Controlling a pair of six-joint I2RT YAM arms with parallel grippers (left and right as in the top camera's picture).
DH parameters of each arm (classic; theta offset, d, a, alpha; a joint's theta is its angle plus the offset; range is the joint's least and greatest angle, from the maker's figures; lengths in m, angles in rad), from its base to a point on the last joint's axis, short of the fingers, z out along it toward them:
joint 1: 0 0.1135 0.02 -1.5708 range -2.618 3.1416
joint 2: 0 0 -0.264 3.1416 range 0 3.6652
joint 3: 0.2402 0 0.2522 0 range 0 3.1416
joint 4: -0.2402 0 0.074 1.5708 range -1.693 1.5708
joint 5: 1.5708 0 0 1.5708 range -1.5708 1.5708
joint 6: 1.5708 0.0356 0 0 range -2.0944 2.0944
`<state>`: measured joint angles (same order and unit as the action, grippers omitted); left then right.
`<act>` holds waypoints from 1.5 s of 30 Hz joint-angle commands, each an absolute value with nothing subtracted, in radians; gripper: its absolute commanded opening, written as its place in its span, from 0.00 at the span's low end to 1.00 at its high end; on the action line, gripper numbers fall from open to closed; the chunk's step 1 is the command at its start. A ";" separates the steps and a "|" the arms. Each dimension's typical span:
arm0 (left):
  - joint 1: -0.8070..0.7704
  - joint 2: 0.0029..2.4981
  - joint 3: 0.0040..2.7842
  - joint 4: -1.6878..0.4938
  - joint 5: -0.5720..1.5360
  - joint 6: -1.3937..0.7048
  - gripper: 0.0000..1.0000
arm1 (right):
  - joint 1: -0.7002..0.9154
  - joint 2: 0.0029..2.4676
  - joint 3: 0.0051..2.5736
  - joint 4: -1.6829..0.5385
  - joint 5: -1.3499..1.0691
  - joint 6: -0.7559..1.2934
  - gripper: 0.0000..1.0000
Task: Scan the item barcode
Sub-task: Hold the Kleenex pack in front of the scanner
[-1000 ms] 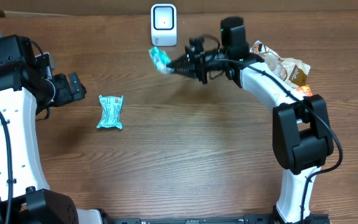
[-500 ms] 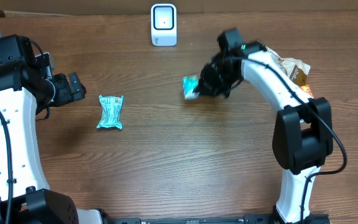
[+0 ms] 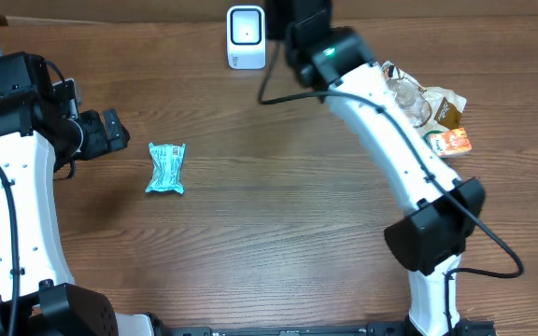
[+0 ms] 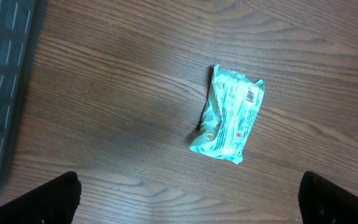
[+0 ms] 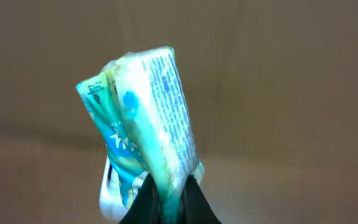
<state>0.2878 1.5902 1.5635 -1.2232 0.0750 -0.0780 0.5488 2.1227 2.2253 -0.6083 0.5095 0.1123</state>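
Right wrist | right gripper [image 5: 166, 200] clamped on teal packet [image 5: 146, 121] | left gripper [image 4: 191, 199] spread wide

The packet [image 3: 166, 168] lies on the table [image 3: 278, 215], left of and before the scanner [image 3: 246, 37]; the snack pile [image 3: 432, 107] lies to the scanner's right.

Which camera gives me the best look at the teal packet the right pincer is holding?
Right wrist: the held packet sits large and central, pinched at its lower end by the right pincer. Overhead, the right arm hides it. Left wrist shows only the other packet lying on the table.
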 commanded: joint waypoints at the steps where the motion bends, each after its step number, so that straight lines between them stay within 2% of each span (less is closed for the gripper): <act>1: 0.280 1.582 1.568 -1.222 0.078 -0.075 1.00 | 0.557 2.204 2.227 -0.468 0.680 -0.218 0.04; 6: 0.280 1.582 1.568 -1.222 0.078 -0.075 1.00 | 0.553 2.360 2.227 -0.224 0.655 -0.485 0.04; 13: 0.280 1.582 1.568 -1.222 0.078 -0.075 1.00 | 0.559 2.552 2.227 0.010 0.618 -0.793 0.04; 16: 0.280 1.582 1.568 -1.222 0.078 -0.075 1.00 | 0.562 2.598 2.227 0.044 0.596 -0.858 0.04; 40: 0.280 1.582 1.568 -1.222 0.078 -0.075 1.00 | 0.588 2.610 2.227 0.066 0.556 -0.864 0.04; 45: 0.280 1.582 1.568 -1.222 0.078 -0.075 1.00 | 0.596 2.558 2.227 0.027 0.545 -0.704 0.04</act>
<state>0.2878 1.5902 1.5639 -1.2228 0.0750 -0.0780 0.5892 2.6232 2.2185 0.0505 0.5564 -0.8276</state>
